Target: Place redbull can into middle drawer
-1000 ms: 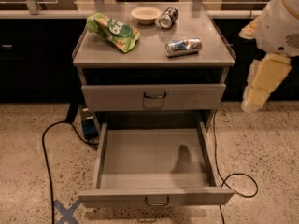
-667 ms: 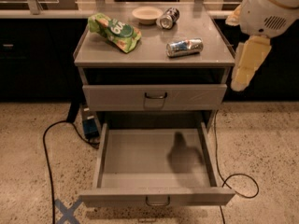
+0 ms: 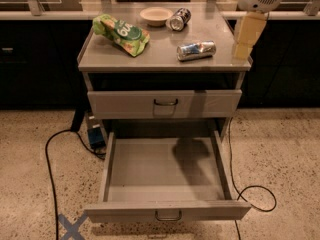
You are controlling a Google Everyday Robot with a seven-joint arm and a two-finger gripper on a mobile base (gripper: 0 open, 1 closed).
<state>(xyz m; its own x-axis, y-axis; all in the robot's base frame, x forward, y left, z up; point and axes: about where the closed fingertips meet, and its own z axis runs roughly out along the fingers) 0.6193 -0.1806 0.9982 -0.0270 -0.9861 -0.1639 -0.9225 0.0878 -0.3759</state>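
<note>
- At far left we see a black cable (image 3: 49, 176) looping over the speckled floor, with a blue tape cross (image 3: 70, 227) near the bottom edge.
- A small blue object (image 3: 95, 136) sits on the floor just beside the cabinet's left leg.
- On the grey cabinet top (image 3: 160, 51), a green snack bag (image 3: 121, 33) lies at the left.
- Behind it, toward the middle, stands a pale shallow bowl (image 3: 156, 15), and just beside the bowl a dark can (image 3: 178, 19) lies on its side.
- The redbull can (image 3: 196, 50) lies on its side on the right half of the top, near the front edge, with nothing holding it.
- Below, the upper drawer (image 3: 200, 104) is shut.
- The middle drawer (image 3: 125, 212) is pulled fully out; we see only a shadow on its floor.
- The gripper (image 3: 243, 46) hangs over the top's right edge, right of the redbull can and apart from it. It is open.
- Another cable (image 3: 256, 200) curls on the floor at right.
</note>
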